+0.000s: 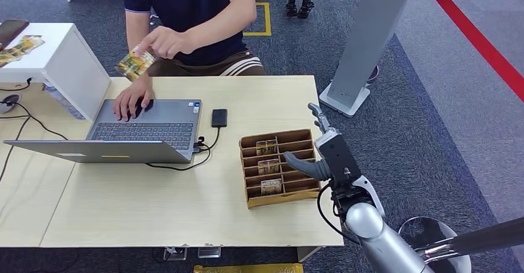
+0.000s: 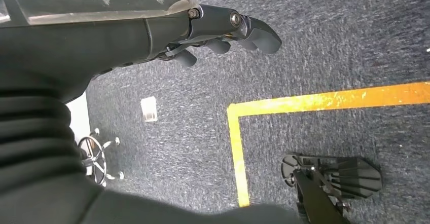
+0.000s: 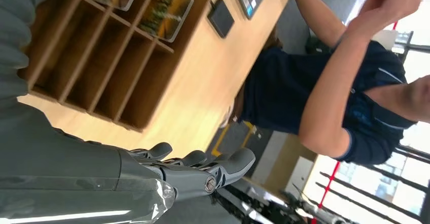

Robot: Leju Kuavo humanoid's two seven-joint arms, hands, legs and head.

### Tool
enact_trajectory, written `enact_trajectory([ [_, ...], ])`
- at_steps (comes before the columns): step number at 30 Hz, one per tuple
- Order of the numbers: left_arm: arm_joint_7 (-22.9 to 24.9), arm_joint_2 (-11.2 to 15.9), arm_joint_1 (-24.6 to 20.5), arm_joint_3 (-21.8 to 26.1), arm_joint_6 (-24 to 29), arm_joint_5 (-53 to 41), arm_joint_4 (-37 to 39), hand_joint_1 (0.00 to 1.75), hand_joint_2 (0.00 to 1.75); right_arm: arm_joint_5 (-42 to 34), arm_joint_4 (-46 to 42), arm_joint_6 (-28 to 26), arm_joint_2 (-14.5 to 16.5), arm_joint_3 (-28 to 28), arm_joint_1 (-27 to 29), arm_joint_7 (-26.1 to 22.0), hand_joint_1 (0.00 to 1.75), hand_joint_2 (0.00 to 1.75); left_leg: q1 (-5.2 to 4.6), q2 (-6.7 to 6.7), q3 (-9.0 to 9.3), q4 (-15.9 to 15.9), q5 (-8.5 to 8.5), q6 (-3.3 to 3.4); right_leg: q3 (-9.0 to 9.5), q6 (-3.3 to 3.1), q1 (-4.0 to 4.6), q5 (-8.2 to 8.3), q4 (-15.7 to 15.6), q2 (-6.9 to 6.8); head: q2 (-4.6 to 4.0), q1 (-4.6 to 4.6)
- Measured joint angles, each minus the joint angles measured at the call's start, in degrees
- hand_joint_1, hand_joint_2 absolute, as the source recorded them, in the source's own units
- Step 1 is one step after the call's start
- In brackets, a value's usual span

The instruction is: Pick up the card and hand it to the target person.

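Note:
A person (image 1: 185, 7) sits across the table and pinches a yellow-patterned card (image 1: 135, 63) in one raised hand; their other hand rests by the laptop (image 1: 145, 128). A brown slotted card box (image 1: 295, 138) stands on the table, with three more cards (image 1: 267, 166) upright in its left slots. My right hand (image 1: 326, 152) hovers at the box's right edge, fingers spread and thumb reaching over the slots, holding nothing. In the right wrist view the box (image 3: 76, 77) and two cards (image 3: 165, 13) lie beside my fingers (image 3: 203, 168). My left hand (image 2: 223, 29) hangs over the carpet, empty, fingers loosely apart.
A small black device (image 1: 219, 117) lies cabled beside the laptop. A white box (image 1: 62, 57) with more cards on top stands at the table's far left. A grey stand (image 1: 367, 44) and a red barrier belt (image 1: 476, 38) are to the right. Yellow tape (image 2: 314, 101) marks the carpet.

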Motion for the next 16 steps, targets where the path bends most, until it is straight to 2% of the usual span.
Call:
enact_trajectory([
  [10,0.7,0.0,0.2,0.0,0.4,0.5,0.0,0.00,0.00,-8.8,0.9,3.5,-0.7,-2.1,5.9,-0.6,0.00,1.75,0.00,0.00,0.01,0.0,0.00,0.00,0.01,0.00,0.00,0.00,0.0,0.00,0.00,0.03],
  [16,1.5,0.0,0.2,0.0,0.6,0.8,0.0,0.00,0.00,-12.0,1.0,3.2,-0.7,-3.3,8.1,2.8,0.00,1.75,0.00,0.00,0.01,0.0,0.00,0.00,0.00,0.00,0.00,0.00,0.0,0.00,0.00,-0.02],
])
